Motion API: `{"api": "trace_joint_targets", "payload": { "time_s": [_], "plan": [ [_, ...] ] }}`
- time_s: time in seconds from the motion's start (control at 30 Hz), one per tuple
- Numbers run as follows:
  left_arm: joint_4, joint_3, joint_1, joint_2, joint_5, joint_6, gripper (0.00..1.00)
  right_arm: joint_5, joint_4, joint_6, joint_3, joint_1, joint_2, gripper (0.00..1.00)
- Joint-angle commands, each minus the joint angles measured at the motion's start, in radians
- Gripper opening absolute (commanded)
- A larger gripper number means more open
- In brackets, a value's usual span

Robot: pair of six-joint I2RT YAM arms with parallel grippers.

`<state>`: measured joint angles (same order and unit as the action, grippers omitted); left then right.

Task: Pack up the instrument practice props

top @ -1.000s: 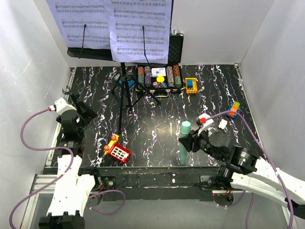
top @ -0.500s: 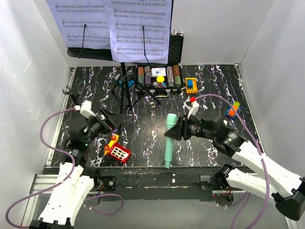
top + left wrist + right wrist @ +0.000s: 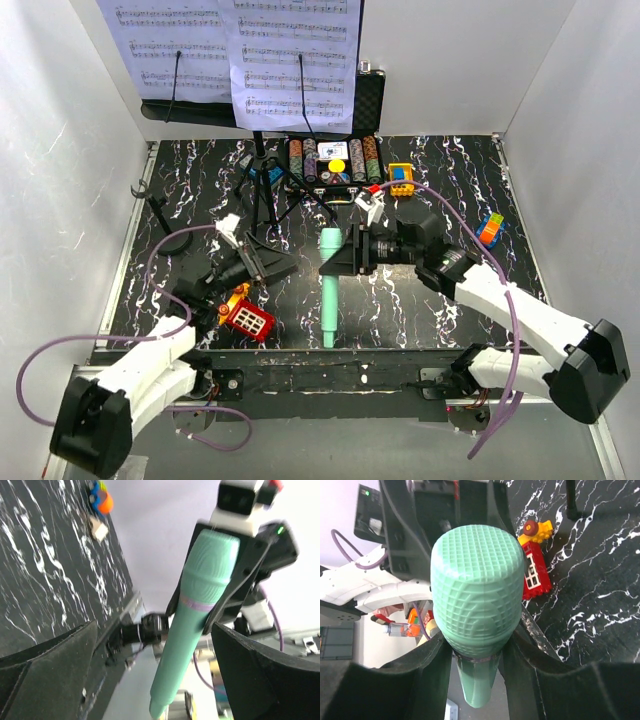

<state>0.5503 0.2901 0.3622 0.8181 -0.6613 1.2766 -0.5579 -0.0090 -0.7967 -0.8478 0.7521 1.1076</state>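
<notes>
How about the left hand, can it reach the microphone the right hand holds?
Probably yes: the open left hand faces the microphone, nothing between; the right hand grips just below its head, leaving the handle free.

tripod stand [image 3: 262, 190], red toy [image 3: 247, 318] near left pincer [image 3: 272, 264]

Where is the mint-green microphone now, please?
Top view: the microphone is held mid-table by the right gripper, red toy to its left.
</notes>
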Motion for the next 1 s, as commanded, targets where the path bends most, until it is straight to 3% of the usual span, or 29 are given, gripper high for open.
{"api": "trace_joint_targets", "payload": {
  "time_s": [0.0, 0.07, 0.13, 0.4, 0.5, 0.73, 0.83, 0.87, 0.9, 0.97],
  "plan": [
    [0.046, 0.072, 0.122, 0.052, -0.112, -0.083, 0.98, -0.043, 0.087, -0.055, -0.085, -0.003, 0.054, 0.01],
    [-0.083, 0.109, 0.21, 0.026, -0.043, -0.201, 0.98, -0.037, 0.118, -0.079, -0.086, -0.002, 0.069, 0.01],
    [-0.11, 0.119, 0.27, -0.002, 0.005, -0.255, 0.98, -0.025, 0.13, -0.088, -0.094, 0.0, 0.078, 0.01],
    [0.043, 0.069, 0.296, 0.053, -0.044, -0.255, 0.96, 0.006, 0.127, -0.095, -0.135, 0.049, 0.124, 0.01],
    [0.053, 0.057, 0.297, 0.073, -0.049, -0.269, 0.82, 0.003, 0.133, -0.102, -0.152, 0.062, 0.138, 0.01],
    [0.065, 0.021, 0.299, 0.01, 0.012, -0.275, 0.32, -0.002, 0.124, -0.096, -0.157, 0.07, 0.13, 0.01],
    [0.04, 0.026, 0.297, -0.002, 0.02, -0.284, 0.16, -0.007, 0.113, -0.084, -0.152, 0.072, 0.124, 0.01],
    [0.033, 0.03, 0.299, 0.0, 0.019, -0.286, 0.08, -0.008, 0.112, -0.079, -0.151, 0.072, 0.12, 0.04],
    [0.022, 0.035, 0.297, 0.0, 0.019, -0.29, 0.0, -0.01, 0.106, -0.078, -0.149, 0.072, 0.117, 0.19],
    [-0.024, 0.049, 0.297, -0.005, 0.029, -0.301, 0.0, 0.01, 0.071, -0.064, -0.149, 0.07, 0.101, 0.46]
  ]
}}
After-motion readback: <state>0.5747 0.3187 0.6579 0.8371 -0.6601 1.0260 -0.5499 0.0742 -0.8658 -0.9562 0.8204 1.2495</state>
